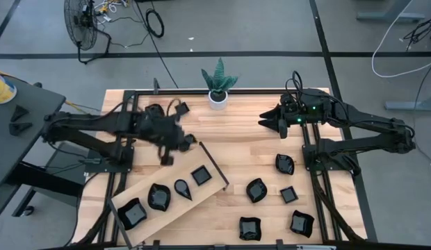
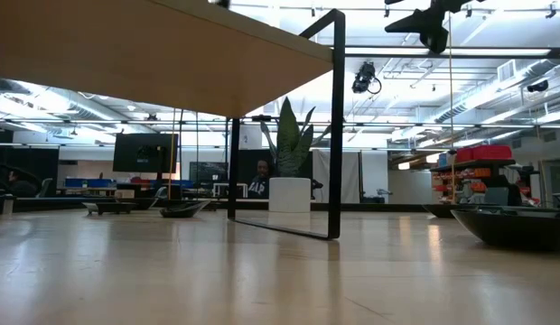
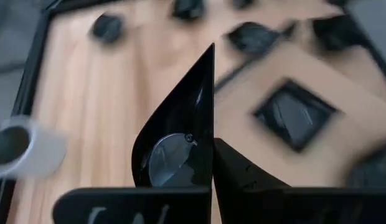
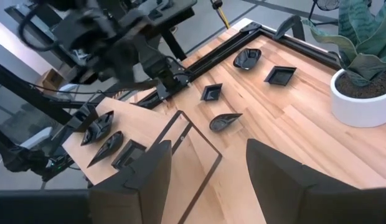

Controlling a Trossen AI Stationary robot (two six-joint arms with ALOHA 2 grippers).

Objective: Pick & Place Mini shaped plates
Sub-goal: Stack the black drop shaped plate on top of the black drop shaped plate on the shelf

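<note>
Fingers [image 3: 199, 186] of the left gripper [image 1: 167, 149] pinch a teardrop plate [image 3: 180, 134] above the wooden board [image 1: 212, 191], likely for placing at its 1 o'clock end, while the right gripper [image 1: 271, 119] waits spread at 1 o'clock on the bench [image 1: 243, 149].

A: What stands on the table [image 1: 236, 142]?
B: A white pot [image 1: 217, 98] with a green plant [image 1: 219, 78] sits at the middle of the far edge. A light wooden board [image 1: 175, 207] lies slanted near the front-left corner, on a thin black frame.

A: And beyond the table?
B: A grey floor with a black fan [image 1: 81, 22] and cables [image 1: 154, 23] past the far-left corner, and a dark side table [image 1: 21, 132] off the left edge.
</note>
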